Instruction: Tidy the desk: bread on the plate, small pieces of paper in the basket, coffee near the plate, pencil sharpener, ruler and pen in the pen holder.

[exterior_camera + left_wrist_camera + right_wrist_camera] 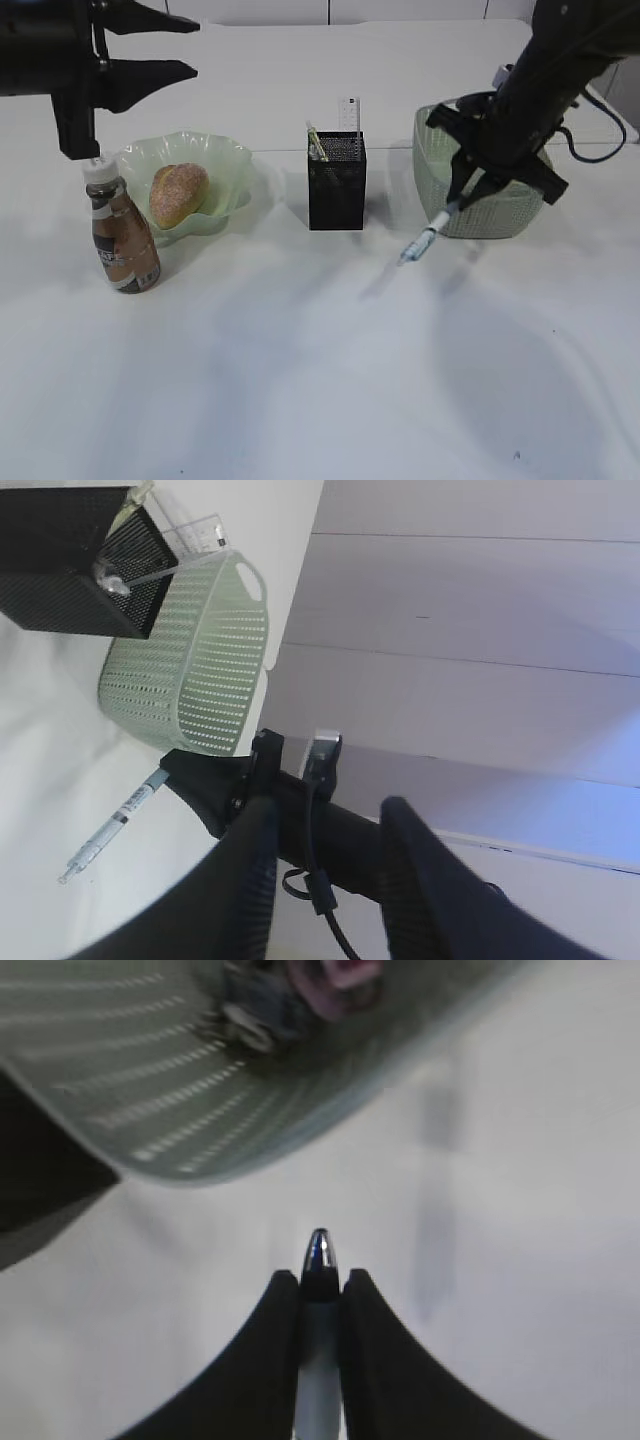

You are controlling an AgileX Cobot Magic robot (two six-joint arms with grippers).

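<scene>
I have the pen [318, 1300] pinched between my right gripper [462, 200] jaws, just beside the basket [440, 150]; left gripper [185, 45] gapes empty, well left of it.

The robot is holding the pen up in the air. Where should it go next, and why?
Probably sideways toward the pen holder. The right gripper is shut on the pen, which hangs above the desk in front of the basket, and the holder stands a bit to that gripper's left.
</scene>
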